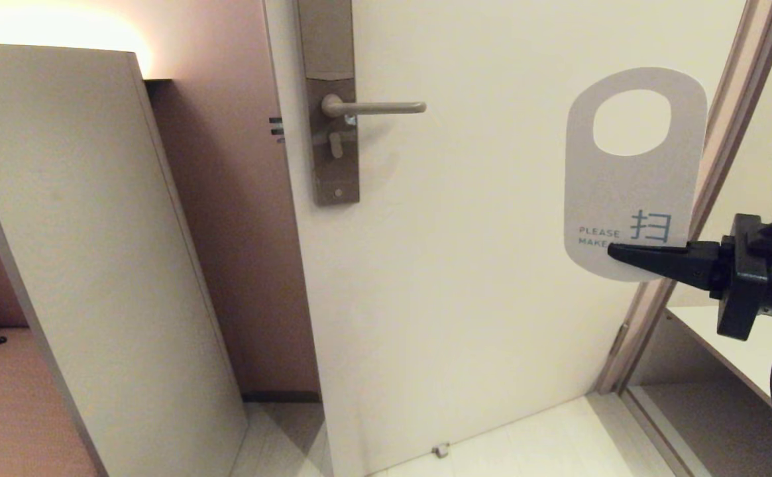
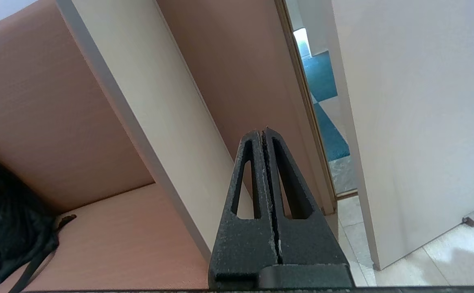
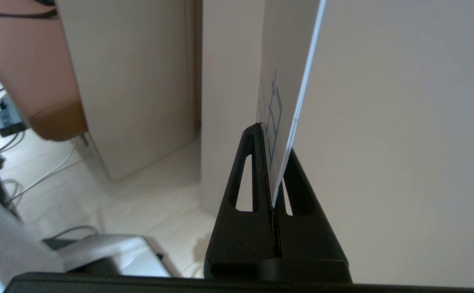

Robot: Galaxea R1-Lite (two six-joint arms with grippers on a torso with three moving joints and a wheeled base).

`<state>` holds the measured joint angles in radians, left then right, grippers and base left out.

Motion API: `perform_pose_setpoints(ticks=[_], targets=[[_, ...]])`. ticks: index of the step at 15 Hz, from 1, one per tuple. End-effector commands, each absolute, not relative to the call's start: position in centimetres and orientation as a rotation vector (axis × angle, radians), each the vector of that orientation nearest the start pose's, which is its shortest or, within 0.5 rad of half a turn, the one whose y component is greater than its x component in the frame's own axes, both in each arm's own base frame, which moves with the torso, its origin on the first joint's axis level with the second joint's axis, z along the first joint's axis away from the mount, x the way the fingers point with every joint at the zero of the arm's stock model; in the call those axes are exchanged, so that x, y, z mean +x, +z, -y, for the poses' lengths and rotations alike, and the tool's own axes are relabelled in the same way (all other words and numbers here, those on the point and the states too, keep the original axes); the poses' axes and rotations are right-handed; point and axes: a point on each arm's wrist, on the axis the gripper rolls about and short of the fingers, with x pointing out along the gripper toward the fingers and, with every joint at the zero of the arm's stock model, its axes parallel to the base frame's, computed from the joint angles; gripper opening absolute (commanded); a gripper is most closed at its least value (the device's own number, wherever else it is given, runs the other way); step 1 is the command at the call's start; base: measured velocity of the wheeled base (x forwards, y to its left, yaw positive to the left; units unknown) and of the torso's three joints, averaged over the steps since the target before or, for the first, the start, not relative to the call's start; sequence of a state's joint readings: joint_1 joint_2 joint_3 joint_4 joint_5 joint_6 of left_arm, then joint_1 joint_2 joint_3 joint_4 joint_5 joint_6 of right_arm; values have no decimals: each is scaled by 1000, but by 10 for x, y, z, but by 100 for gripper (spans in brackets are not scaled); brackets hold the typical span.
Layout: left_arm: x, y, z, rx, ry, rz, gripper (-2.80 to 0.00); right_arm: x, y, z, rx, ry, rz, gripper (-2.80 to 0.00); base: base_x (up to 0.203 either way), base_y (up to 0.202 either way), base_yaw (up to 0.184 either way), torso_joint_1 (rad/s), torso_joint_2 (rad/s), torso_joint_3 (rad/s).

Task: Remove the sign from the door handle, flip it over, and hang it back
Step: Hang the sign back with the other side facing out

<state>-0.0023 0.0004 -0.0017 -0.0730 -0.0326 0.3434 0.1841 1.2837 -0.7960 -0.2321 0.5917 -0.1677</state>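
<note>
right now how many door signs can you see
1. The sign is off the door handle, held upright to its right by its bottom edge in the right gripper, white "PLEASE MAKE" side toward the head camera. None hangs on the handle.

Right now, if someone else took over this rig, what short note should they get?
Right pincer: shut on the sign's lower edge, holding it upright, off to the right of the door handle.
Left pincer: shut, empty, parked low near the cabinet panel.
Done: sign is off the handle; white "PLEASE MAKE" side faces the head camera.
Left: carry it over and slip its oval hole onto the lever.
</note>
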Motion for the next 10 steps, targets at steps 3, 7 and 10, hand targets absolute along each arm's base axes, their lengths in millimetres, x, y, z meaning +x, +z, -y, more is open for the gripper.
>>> perform_pose_setpoints(ticks=[3,7,10], targets=[[-23,83,1,349,-21,80,-280,221,246,-56,-116,801,-131,-280,0,0,0,0,0,0],[-23,83,1,374,-19,79,-280,222,244,-58,-113,809,-138,-280,0,0,0,0,0,0],[-23,81,1,372,-24,58,-280,225,242,-59,-112,810,-145,-280,0,0,0,0,0,0]])
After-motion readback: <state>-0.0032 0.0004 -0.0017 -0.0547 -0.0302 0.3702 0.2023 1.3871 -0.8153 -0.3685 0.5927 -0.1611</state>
